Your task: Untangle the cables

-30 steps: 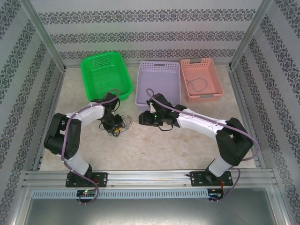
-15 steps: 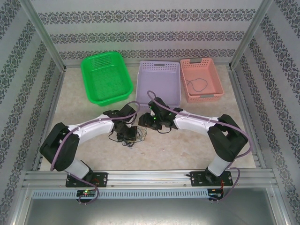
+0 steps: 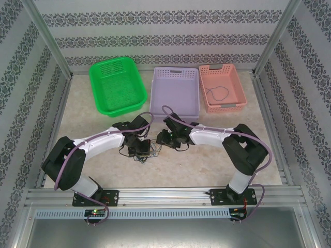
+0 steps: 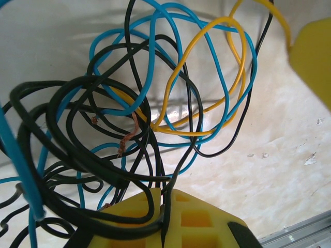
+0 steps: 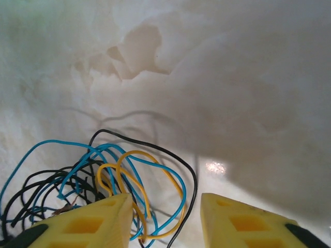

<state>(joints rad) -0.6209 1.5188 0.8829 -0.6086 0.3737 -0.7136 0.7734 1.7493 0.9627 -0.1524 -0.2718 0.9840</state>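
Baskets first, from the top camera: three in a row at the far side of the table [image 3: 217, 165], with a green basket [image 3: 116, 85] on the left, a purple basket [image 3: 176, 90] in the middle and a pink basket [image 3: 222, 88] on the right. The pink one has a single dark wire [image 3: 219, 93] curled up inside. Two arms with two tools bend in toward mid-table. One cable tangle [image 3: 154, 150] sits between the left tool [image 3: 140, 149] and the right tool [image 3: 163, 139], near the purple basket's front edge but apart from it. The clump stretches roughly left to right between the tools, and the strands are too fine to count from up there.

Left wrist camera: the left tool [image 4: 163, 212] is clenched on the cable tangle [image 4: 150, 98], with black strands pinched in the seam between its yellow fingers. Three colours show: black, blue and yellow. The loops fan up and away from the fingertips with no single direction. Black crowds the left, and a big yellow loop sits inside a blue one toward the right. A bare copper end [image 4: 126, 142] pokes out mid-clump. How many separate wires there are can't be told.

Right wrist camera: the right tool [image 5: 165, 219] has its fingers spread and is gripping nothing. Two yellow loops and a blue one from the cable tangle [image 5: 88, 173] reach up beside the finger at the view's left, spilling into the gap, with a black loop arching over them. The bulk of the clump lies lower left on the pale table.
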